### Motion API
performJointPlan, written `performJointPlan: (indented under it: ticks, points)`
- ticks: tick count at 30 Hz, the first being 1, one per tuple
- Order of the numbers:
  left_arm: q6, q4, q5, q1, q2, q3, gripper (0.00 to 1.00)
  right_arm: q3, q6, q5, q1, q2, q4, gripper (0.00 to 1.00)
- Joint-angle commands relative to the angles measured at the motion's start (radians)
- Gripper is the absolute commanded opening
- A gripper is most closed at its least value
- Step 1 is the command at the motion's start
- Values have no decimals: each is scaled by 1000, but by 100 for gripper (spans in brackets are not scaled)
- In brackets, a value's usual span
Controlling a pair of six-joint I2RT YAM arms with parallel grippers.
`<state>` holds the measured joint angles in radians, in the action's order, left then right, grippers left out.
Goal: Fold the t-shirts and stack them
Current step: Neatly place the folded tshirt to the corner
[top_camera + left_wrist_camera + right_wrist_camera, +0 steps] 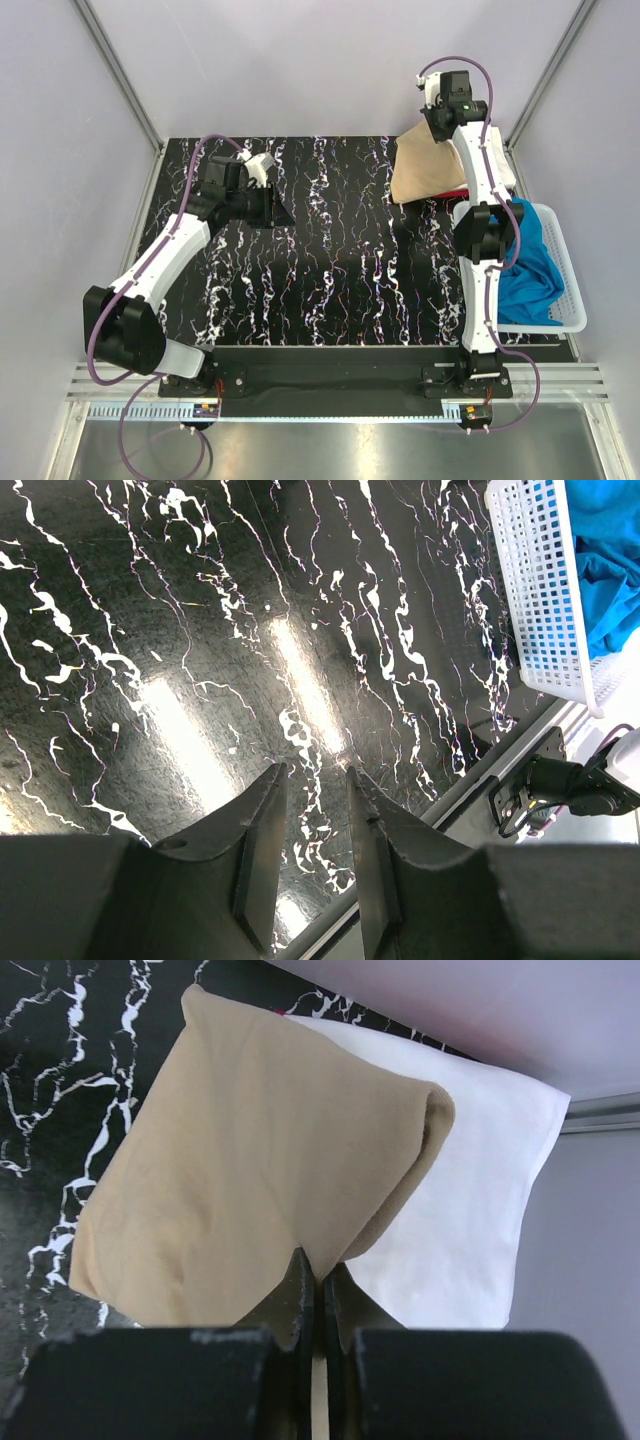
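At the far right of the black marbled table [300, 280], the right gripper [318, 1270] is clenched on one edge of the soft tan folded t-shirt [250, 1160]. This shirt sits partly over the flat white folded t-shirt [480, 1180], offset to its left. On so thin a pinch, the tan fold could fall open or drag the white one askew. The left gripper [315, 780] hangs released and empty over the table's left, too far away to steady anything.

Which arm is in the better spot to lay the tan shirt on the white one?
The right one. The right gripper is shut on the tan shirt, which hangs over the white shirt. The left gripper is open and empty over the bare table, off to the other side.
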<state>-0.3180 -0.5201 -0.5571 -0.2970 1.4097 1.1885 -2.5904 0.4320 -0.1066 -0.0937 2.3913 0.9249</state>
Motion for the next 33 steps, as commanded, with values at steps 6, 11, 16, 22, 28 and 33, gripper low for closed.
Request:
performJointPlan:
  ticks: [6, 11, 16, 22, 28, 33]
  points:
    - [-1, 48, -38, 9, 15, 0, 35, -131, 117, -83, 26, 40, 2, 0]
    - [-4, 46, -49, 10, 18, 0, 36, -56, 137, -68, 40, -38, -4, 0]
    - [-9, 49, -53, 10, 28, -4, 36, 35, 134, 22, 40, -129, -35, 0]
    - [-6, 49, -46, 10, 21, -6, 36, 125, 128, 94, 40, -222, -97, 0]
    - [-6, 48, -47, 9, 40, -6, 36, 116, 160, 45, 38, -224, -58, 0]
    - [-3, 48, -44, 10, 40, -6, 36, 43, 171, 44, 55, -166, -60, 0]
